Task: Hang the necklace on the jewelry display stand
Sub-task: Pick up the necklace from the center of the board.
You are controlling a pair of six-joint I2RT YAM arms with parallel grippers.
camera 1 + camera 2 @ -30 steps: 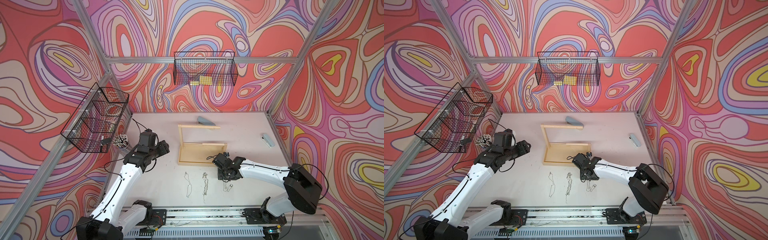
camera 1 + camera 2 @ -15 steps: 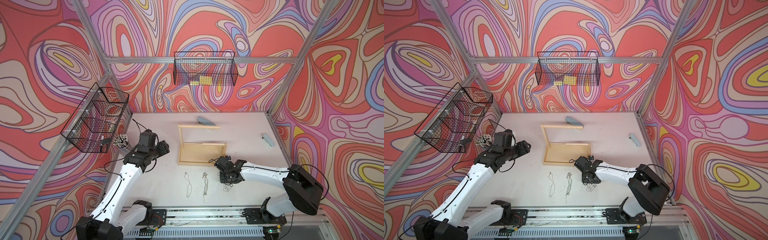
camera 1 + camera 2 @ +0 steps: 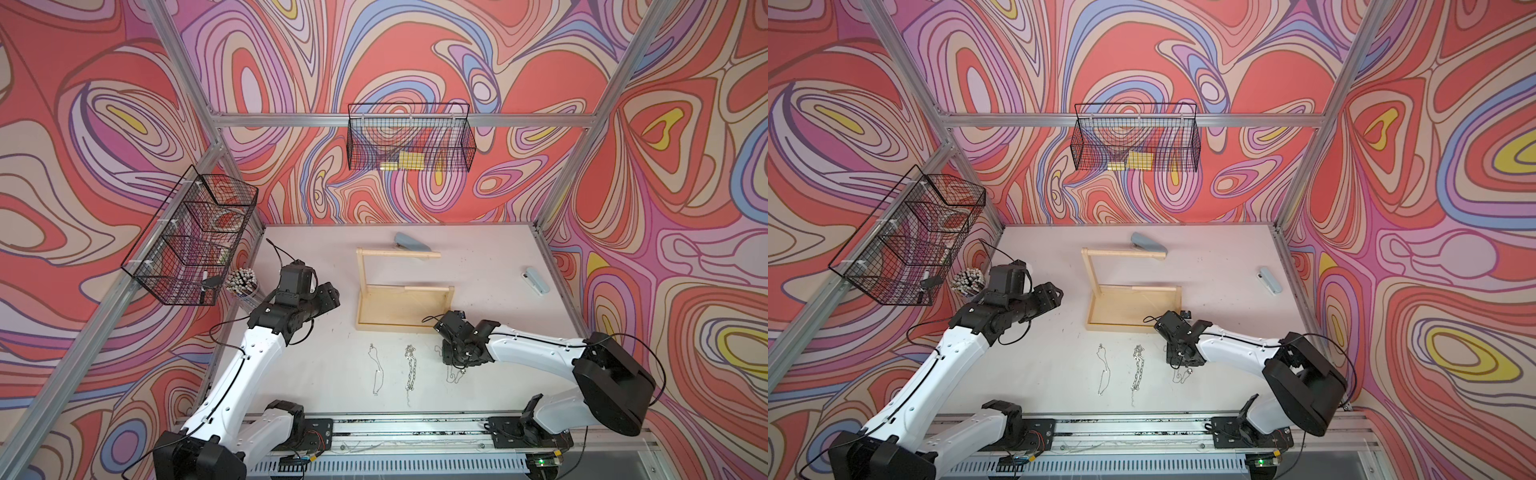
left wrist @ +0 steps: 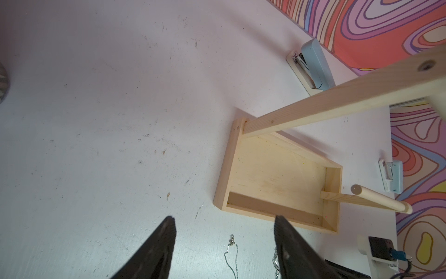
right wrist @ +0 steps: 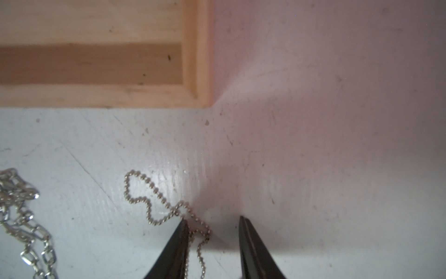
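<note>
The necklace, a fine bead chain (image 5: pixel 142 177), lies crumpled on the table just in front of the jewelry display stand (image 3: pixel 362 282) (image 3: pixel 1094 276), a pale wooden tray with an upright and two bars. My right gripper (image 5: pixel 212 219) (image 3: pixel 453 357) is down at the table over this chain. Its jaws stand partly apart, a loop of beads lies between them against one finger, and a gap still shows. Only the chain's near end (image 3: pixel 454 376) and a bit of its far loop show in the top views. My left gripper (image 4: pixel 224 218) (image 3: pixel 328 297) hovers open and empty to the left of the stand (image 4: pixel 272 174).
A thin chain (image 3: pixel 376 370) and a chunky link chain (image 3: pixel 410 370) lie left of the bead chain. Two pale blue staplers (image 3: pixel 409 243) (image 3: pixel 536 280) sit behind and right of the stand. A pencil cup (image 3: pixel 243 282) and wire baskets (image 3: pixel 195 237) (image 3: pixel 409 143) line the left and back.
My right gripper has come down and slightly toward the front onto the bead chain, and its jaws have narrowed. The left arm has not moved.
</note>
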